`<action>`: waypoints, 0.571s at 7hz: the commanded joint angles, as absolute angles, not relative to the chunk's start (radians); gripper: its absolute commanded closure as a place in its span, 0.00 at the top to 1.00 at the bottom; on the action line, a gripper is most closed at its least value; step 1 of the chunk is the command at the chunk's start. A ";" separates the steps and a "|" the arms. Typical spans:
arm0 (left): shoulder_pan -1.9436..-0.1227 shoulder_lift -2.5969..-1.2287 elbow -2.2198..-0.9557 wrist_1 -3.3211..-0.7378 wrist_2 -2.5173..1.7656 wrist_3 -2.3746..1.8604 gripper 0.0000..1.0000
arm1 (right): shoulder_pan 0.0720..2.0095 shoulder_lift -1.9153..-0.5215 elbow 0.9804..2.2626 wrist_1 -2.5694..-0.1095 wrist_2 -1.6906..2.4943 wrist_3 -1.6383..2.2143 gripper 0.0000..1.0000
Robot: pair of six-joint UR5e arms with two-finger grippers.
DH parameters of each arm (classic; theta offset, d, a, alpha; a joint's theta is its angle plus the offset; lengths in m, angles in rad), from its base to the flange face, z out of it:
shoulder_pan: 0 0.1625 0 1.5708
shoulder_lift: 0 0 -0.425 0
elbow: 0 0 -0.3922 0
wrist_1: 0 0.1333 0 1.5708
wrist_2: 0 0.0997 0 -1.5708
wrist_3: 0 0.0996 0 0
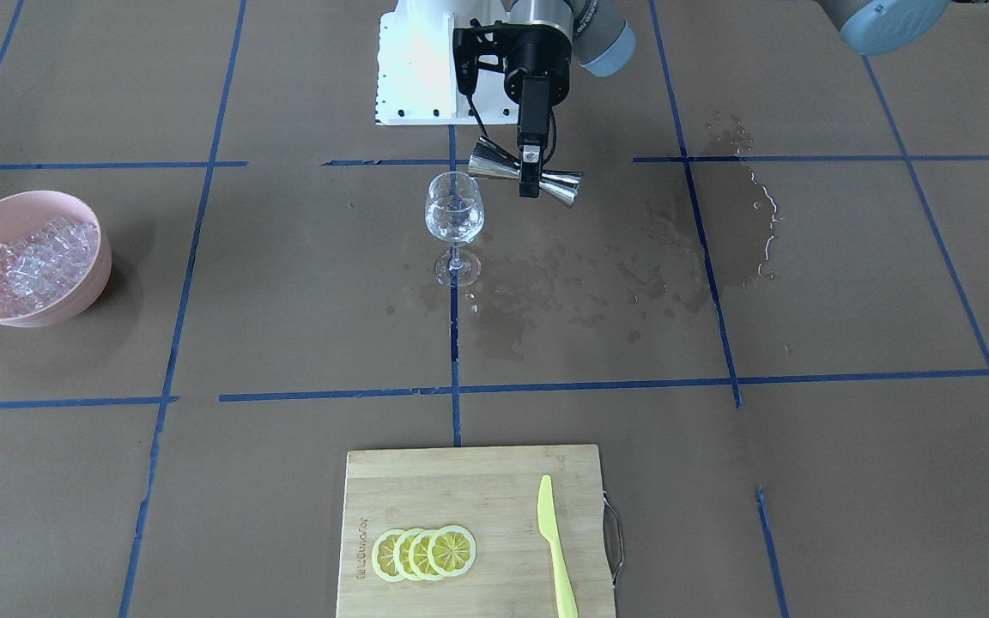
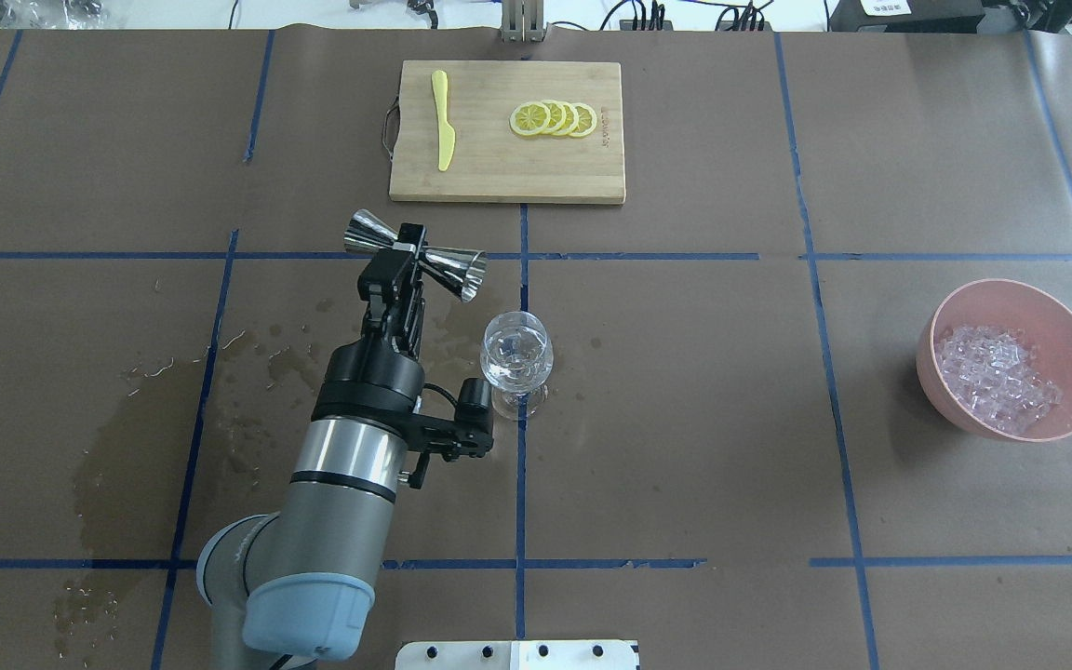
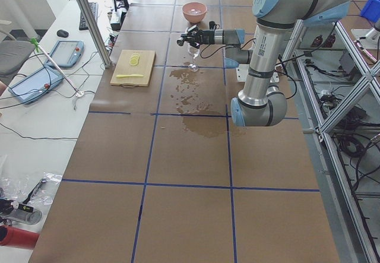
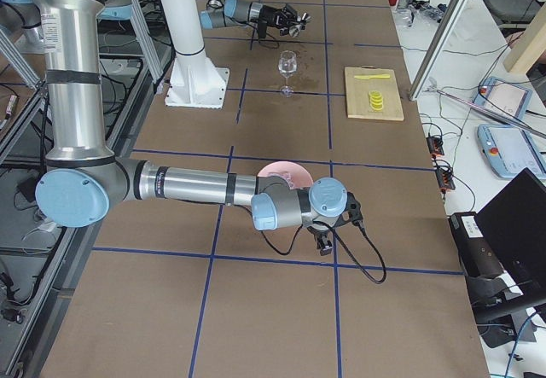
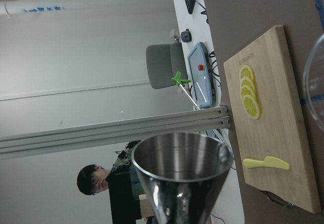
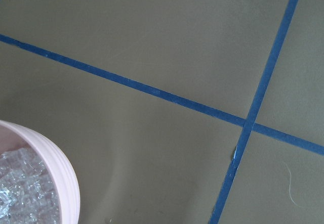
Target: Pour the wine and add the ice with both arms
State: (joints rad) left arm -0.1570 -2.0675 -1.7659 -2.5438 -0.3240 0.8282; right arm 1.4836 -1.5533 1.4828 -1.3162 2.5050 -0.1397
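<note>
My left gripper (image 2: 410, 249) is shut on a steel jigger (image 2: 415, 256), held on its side just beside and above the wine glass (image 2: 517, 358). From the front, the jigger (image 1: 525, 172) has its mouth close to the rim of the glass (image 1: 454, 215). A little clear wine (image 1: 453, 225) sits in the bowl of the glass. The ice (image 2: 997, 377) is heaped in a pink bowl (image 2: 1057, 316) far to the right. My right gripper (image 4: 323, 243) hangs near that bowl (image 4: 286, 171); I cannot tell whether it is open or shut. Its wrist view shows mostly the taped table, with the bowl rim (image 6: 61, 183) and ice (image 6: 20, 193) in a corner.
A bamboo cutting board (image 2: 499, 158) at the table's far edge carries lemon slices (image 2: 555, 118) and a yellow knife (image 2: 443, 121). Wet patches (image 2: 154, 409) darken the paper left of the glass. A person (image 5: 93, 181) sits beyond the table.
</note>
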 commanded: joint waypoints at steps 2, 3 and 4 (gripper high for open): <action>-0.166 -1.843 -1.764 -2.851 -0.379 0.478 0.00 | 1.485 -1.551 1.505 -1.316 2.507 -0.138 1.00; -0.166 -1.760 -1.764 -2.966 -0.415 0.412 0.00 | 1.485 -1.551 1.517 -1.316 2.507 -0.138 1.00; -0.164 -1.617 -1.763 -3.119 -0.466 0.256 0.00 | 1.485 -1.552 1.519 -1.315 2.507 -0.138 1.00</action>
State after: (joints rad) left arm -0.1650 -1.7601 -1.7636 -2.9572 -0.4149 0.4095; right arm 1.4849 -1.5513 1.5122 -1.3158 2.5063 -0.1381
